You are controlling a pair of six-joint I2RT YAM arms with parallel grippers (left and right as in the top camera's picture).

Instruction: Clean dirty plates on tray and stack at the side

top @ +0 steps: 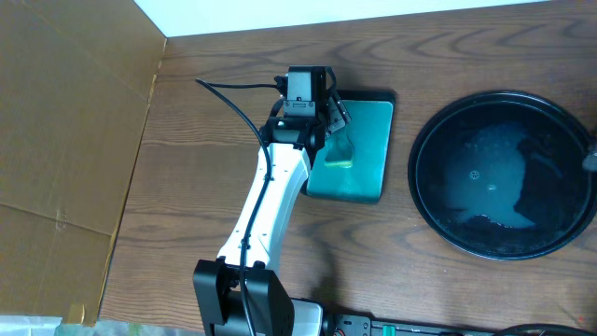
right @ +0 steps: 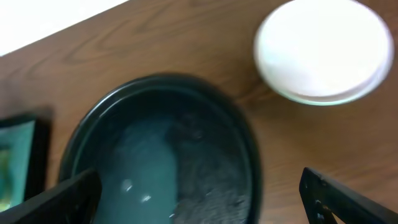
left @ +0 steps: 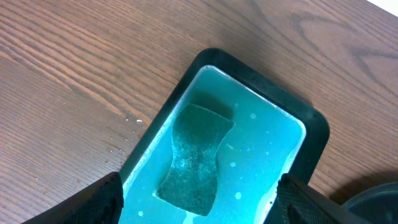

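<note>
Trouble could come from the biggest thing first. The black tray (top: 416,187) has a wet, pale blue puddle in it. If an arm bumps the tray, that water could slop onto the table (top: 205,140).

Next are the plates (right: 323,50). They sit on the wood just beside the black tray, not on it. The picture is blurry, so I cannot tell how many are stacked. The right claw (right: 199,193) hangs over the tray with its fingers wide apart and nothing in them. A careless swing could knock the plates.

Last is the sponge (left: 196,158). The left claw (left: 205,199) is right above it, fingers spread wide, holding nothing. If it comes down crooked, it could pinch the rim of the teal tray (top: 368,177) or miss the sponge. A wet sponge could also slip and drip.

Now the holders. The black tray has only the puddle, no plates, so the job looks almost done. The teal tray has the green sponge lying flat, with little drops of water around it.
</note>
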